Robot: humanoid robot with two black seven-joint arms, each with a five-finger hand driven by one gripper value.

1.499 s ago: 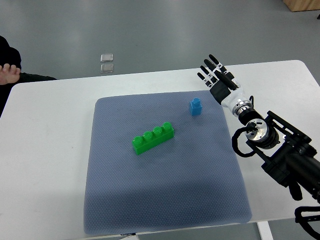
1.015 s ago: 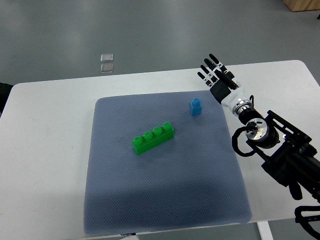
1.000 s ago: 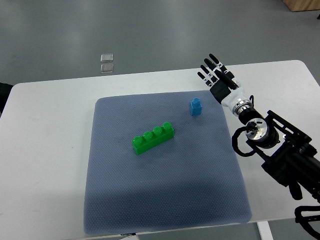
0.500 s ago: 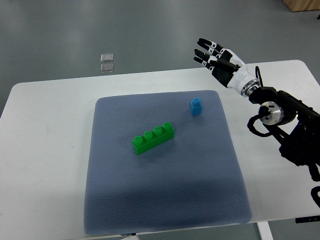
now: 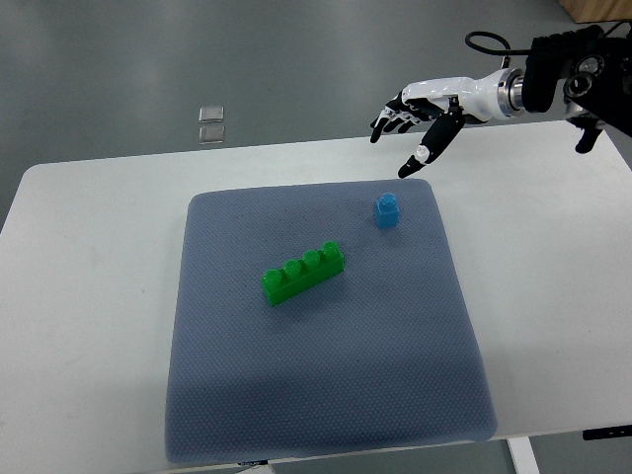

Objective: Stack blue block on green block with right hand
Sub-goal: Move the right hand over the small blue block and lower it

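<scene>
A small blue block (image 5: 386,210) stands on the upper right part of the blue-grey mat (image 5: 326,395). A long green block (image 5: 302,274) with several studs lies near the mat's middle, tilted. My right hand (image 5: 407,130) hovers above and just beyond the blue block, over the table's far edge. Its fingers are spread and hold nothing. The arm reaches in from the upper right corner. The left arm does not show.
The mat lies on a white table (image 5: 89,296). Two small clear squares (image 5: 210,123) sit on the grey floor beyond the table's far edge.
My right arm has swung from over the table's right side to the upper right corner. The hand now points left and down toward the blue block. The blocks have not moved.
</scene>
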